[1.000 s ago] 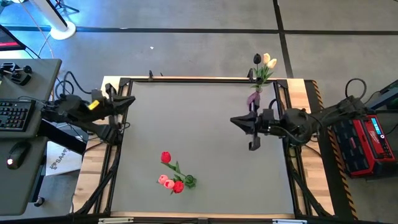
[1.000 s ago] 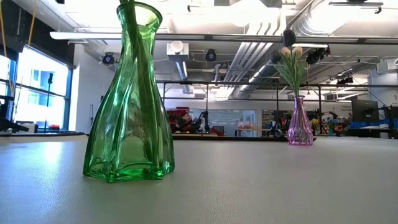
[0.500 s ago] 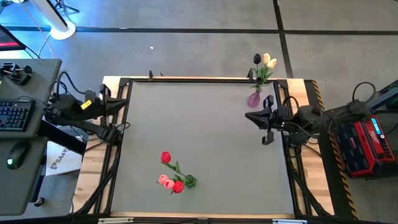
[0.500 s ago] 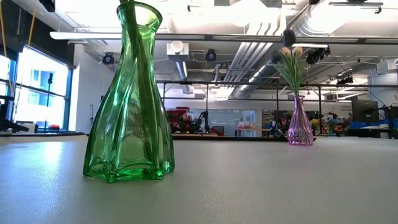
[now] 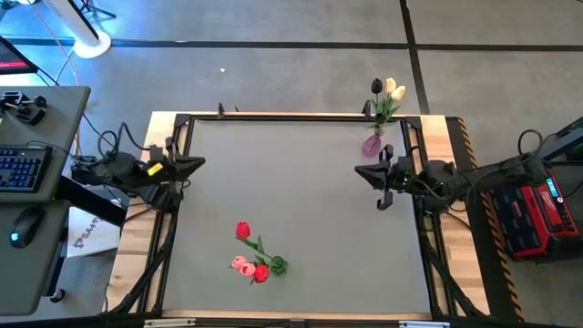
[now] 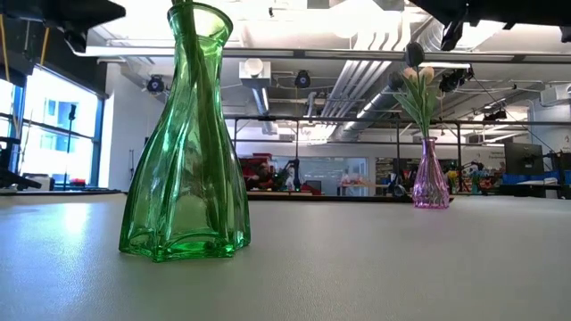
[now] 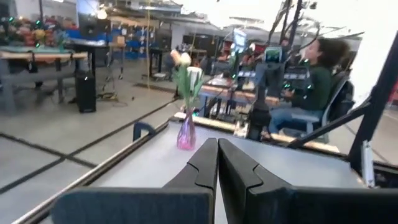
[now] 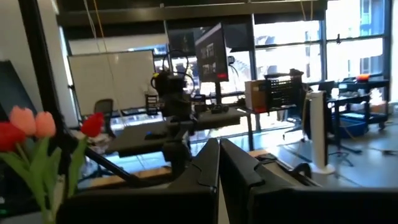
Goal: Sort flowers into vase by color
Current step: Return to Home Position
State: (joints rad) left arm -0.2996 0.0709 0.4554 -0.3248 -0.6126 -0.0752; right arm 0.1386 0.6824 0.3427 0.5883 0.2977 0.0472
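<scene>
The red and pink flowers [image 5: 253, 260] stand in the green vase [image 6: 187, 143], lower middle of the overhead frame; the dark and cream ones [image 5: 384, 89] stand in the purple vase [image 5: 372, 144], upper right. The left end effector [image 5: 196, 165] and right end effector [image 5: 364, 173], both clenched on nothing, flank the surface [image 5: 310, 200]. Sorting looks complete and homing seems the step in hand; next, simply park both arms.

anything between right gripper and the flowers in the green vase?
Nothing visible. Only bare table lies between the right gripper, at the right edge, and the flowers in the green vase. The purple vase stands off that line.
</scene>
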